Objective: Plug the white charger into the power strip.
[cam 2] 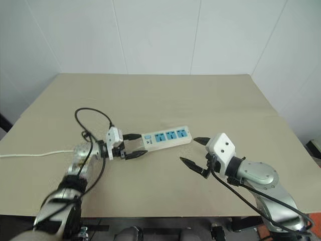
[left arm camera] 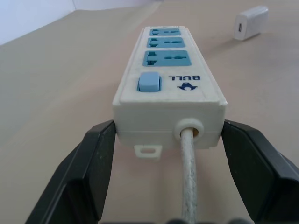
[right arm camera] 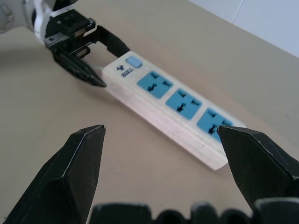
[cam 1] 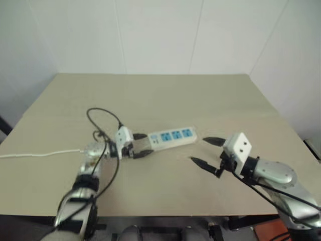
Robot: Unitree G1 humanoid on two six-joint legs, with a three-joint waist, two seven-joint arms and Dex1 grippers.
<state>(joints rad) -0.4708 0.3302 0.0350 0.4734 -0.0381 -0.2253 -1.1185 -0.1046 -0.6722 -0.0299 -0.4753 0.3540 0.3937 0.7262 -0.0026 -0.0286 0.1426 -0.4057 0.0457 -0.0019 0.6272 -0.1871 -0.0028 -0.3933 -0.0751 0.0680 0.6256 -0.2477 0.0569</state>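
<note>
White charger (left arm camera: 251,22): a small white block lying on the tan table (cam 1: 150,95), seen from the left wrist beyond the far, socket end of the power strip (cam 1: 173,136) and off to one side of it, apart from the strip and from both grippers; its prongs cannot be made out. Power strip: a long flat white bar lying flat near the middle of the table, running obliquely from the robot's left toward its right, with three blue sockets (left arm camera: 166,58) facing up and unoccupied, a blue switch (left arm camera: 149,82) on the top face near one end, and a thin white cord (cam 1: 40,154) leaving that end and trailing across the table toward the left edge. Left gripper (cam 1: 144,144): level with the table top, pointing along the strip, its two black fingers (left arm camera: 93,163) partly closed, one against each side of the strip's cord end, so that the strip is clamped between them and the cord passes back between the fingers. Right gripper (cam 1: 198,149): spread wide, holding nothing, hovering just above the table near the strip's socket end without touching it, aimed back along the strip toward the left gripper.
</note>
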